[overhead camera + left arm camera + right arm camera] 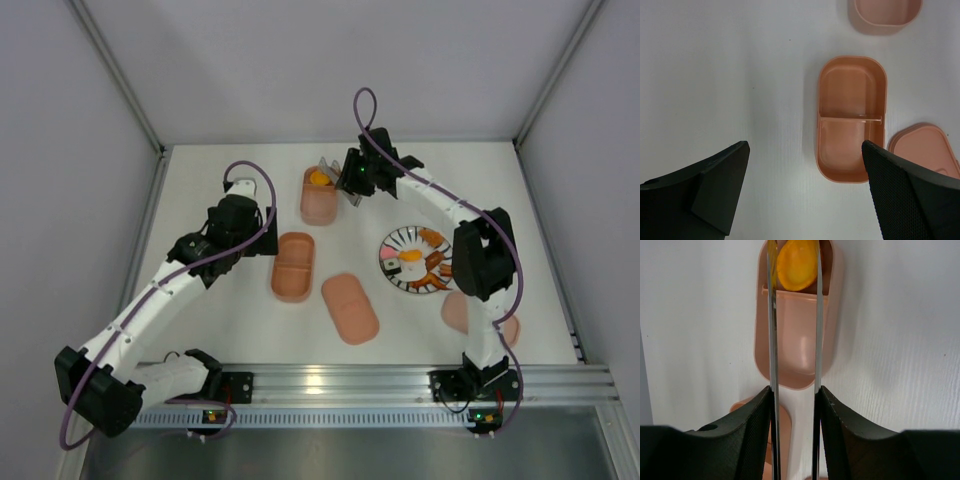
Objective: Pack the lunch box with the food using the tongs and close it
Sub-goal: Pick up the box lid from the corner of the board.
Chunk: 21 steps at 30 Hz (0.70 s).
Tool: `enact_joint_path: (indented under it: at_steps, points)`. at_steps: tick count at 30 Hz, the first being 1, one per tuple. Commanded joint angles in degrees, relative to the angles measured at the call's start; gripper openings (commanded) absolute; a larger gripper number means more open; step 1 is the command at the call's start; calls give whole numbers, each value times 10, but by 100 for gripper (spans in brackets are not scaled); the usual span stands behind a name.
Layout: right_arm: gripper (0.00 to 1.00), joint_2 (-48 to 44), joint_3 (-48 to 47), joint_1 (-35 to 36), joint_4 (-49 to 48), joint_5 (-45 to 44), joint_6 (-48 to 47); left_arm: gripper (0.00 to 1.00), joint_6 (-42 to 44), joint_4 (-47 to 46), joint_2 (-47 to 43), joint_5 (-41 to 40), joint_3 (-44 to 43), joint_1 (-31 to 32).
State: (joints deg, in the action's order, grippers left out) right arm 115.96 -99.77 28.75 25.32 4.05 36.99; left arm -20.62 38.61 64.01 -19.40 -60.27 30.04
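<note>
My right gripper (795, 390) is shut on the slim metal tongs (773, 340), one arm against each finger. The tong tips flank an orange round piece (796, 265) lying in the far compartment of a pink lunch box tray (801, 347). From above, that tray (318, 205) sits at the back with the right gripper (352, 180) beside it. My left gripper (805, 150) is open and holds nothing, hovering over bare table left of a second, divided tray (851, 85). More food lies on the striped plate (392, 250).
A pink lid (350, 307) lies near the front centre, right of the second tray (294, 266). Another pink lid (458, 312) lies partly hidden under the right arm. White walls close in the table on three sides.
</note>
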Motion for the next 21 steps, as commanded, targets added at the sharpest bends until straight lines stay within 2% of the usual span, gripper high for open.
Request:
enact_joint_path:
  at_steps: [1, 11, 17, 21]
  points:
    - [40, -21, -32, 9, -8, -13, -14, 99, 1, -18, 0, -8, 4, -2]
    - [40, -93, -14, 9, 37, -36, -44, 99, 0, -18, 1, -6, 5, -2]
    - [40, -197, 66, 8, 67, -67, -73, 99, 0, -17, -2, -3, 6, -3]
    - [40, -294, 154, 6, 85, -80, -88, 99, 0, -18, -4, 3, 4, -3]
